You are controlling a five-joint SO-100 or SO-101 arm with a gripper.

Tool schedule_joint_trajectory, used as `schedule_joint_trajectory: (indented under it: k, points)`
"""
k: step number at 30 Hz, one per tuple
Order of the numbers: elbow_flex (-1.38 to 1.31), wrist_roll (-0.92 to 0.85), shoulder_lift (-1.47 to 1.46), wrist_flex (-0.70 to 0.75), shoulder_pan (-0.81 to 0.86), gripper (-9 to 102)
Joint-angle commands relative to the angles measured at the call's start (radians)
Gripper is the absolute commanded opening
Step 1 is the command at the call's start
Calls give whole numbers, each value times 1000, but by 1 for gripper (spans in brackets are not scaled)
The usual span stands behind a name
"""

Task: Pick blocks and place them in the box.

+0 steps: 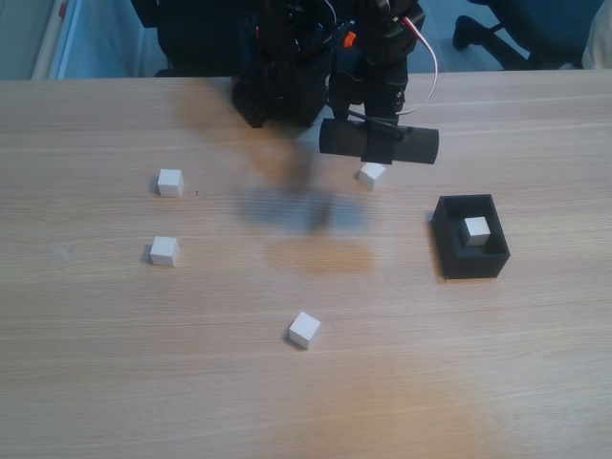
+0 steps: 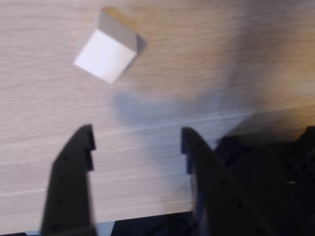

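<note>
My black gripper point(image 1: 373, 153) hangs over the far middle of the table in the fixed view, just above a white block point(image 1: 371, 175). In the wrist view that block point(image 2: 106, 49) lies tilted on the wood ahead of the gripper point(image 2: 138, 140), up and to the left. The fingers point(image 2: 74, 167) stand partly open with nothing between them. The black box point(image 1: 473, 263) sits to the right with one white block point(image 1: 476, 229) inside. Three more blocks lie loose: two at the left point(image 1: 170, 182) point(image 1: 163, 251) and one near the front point(image 1: 304, 329).
The arm's black base point(image 1: 282, 67) stands at the table's far edge, with office chairs point(image 1: 535, 29) behind it. Bare wood lies between the loose blocks and the box.
</note>
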Motion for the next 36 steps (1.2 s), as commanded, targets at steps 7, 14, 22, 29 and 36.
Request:
schedule_joint_trajectory:
  k: [7,14,22,29,36]
  points:
    - [63,115,18,-140,46,21]
    - [37,256,-20,-225,94,20]
    - [57,356,-51,-264,92,20]
    - [58,456,-71,-290,66,19]
    - [60,508,-104,-270,61,12]
